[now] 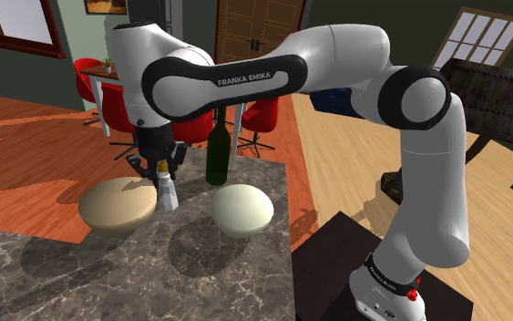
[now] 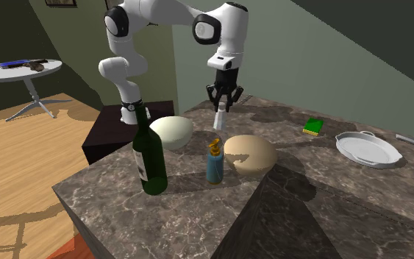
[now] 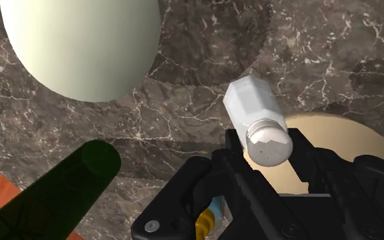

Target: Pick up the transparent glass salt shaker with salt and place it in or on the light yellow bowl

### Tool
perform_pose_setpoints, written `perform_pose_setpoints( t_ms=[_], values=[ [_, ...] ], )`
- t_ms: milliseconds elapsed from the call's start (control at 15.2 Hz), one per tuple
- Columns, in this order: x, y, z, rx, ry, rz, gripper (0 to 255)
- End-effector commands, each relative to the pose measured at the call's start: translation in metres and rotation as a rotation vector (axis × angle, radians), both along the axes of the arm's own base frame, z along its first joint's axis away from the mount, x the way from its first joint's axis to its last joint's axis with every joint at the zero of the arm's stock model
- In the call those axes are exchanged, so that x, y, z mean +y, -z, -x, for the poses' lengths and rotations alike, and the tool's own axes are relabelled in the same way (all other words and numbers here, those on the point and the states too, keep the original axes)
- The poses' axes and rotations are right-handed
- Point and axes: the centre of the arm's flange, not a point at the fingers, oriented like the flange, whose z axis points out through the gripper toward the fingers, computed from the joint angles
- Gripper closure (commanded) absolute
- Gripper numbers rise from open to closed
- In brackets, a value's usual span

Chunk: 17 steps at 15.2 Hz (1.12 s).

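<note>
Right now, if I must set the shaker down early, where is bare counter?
Bare marble lies between the tan bowl and the white dish, beside the green sponge. Crowded near the claw: pale yellow bowl, green bottle, blue dispenser bottle.

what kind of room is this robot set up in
Probably a home's kitchen and dining area: a dark marble counter holds a pale bowl and a green bottle, the gripper holds a salt shaker, and red chairs stand beyond.
</note>
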Motion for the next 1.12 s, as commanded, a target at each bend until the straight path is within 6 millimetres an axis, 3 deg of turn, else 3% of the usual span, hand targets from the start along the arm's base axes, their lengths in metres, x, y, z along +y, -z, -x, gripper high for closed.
perform_pose_setpoints(
  t_ms=[0, 462, 1056],
  values=[
    [0.000, -0.010, 0.000, 0.000, 0.000, 0.000, 255],
    [0.000, -0.045, 0.000, 0.000, 0.000, 0.000, 255],
    [-0.106, -0.065, 0.049, 0.000, 0.000, 0.000, 255]
  ],
)
